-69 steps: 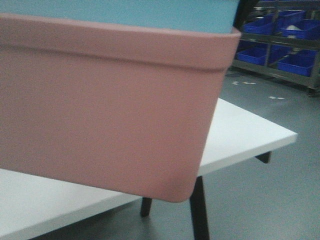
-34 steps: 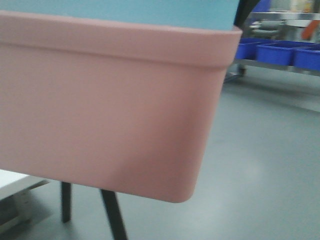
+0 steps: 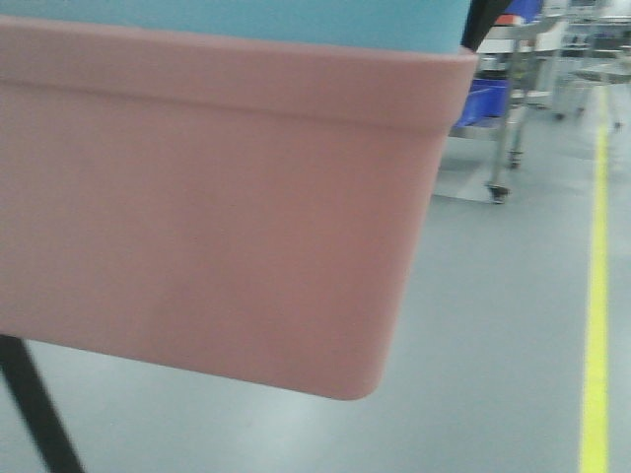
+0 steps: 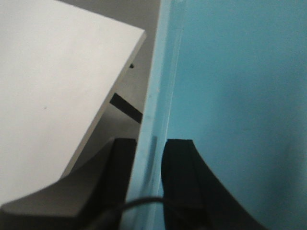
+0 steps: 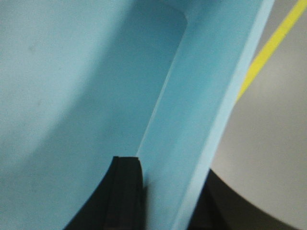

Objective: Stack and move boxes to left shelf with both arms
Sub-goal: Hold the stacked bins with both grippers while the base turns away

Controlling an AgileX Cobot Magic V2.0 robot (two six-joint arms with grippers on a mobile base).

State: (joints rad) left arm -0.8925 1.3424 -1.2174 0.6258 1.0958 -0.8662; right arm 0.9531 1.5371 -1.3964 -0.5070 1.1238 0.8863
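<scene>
Front view: stacking reads as done. The light blue tub (image 3: 246, 20) sits nested in the pink tub (image 3: 217, 217), and the pair hangs clear of the floor, filling the frame from 9 to 2 o'clock. Delivery is left: the left shelf is not in view. A wheeled rack (image 3: 513, 108) at 1 o'clock is too blurred to identify, probably not the target. Yellow floor line (image 3: 596, 256) at 3 o'clock. Left wrist view: left gripper (image 4: 151, 153) nearly closed, clamped across the blue rim, one pad on each side at 6 o'clock; white tabletop (image 4: 53, 81) at 10 o'clock, apart from the tub. Right wrist view: right gripper (image 5: 165, 191) likewise pinches the blue wall, one pad inside, the other dark beneath the rim at 5 o'clock.
</scene>
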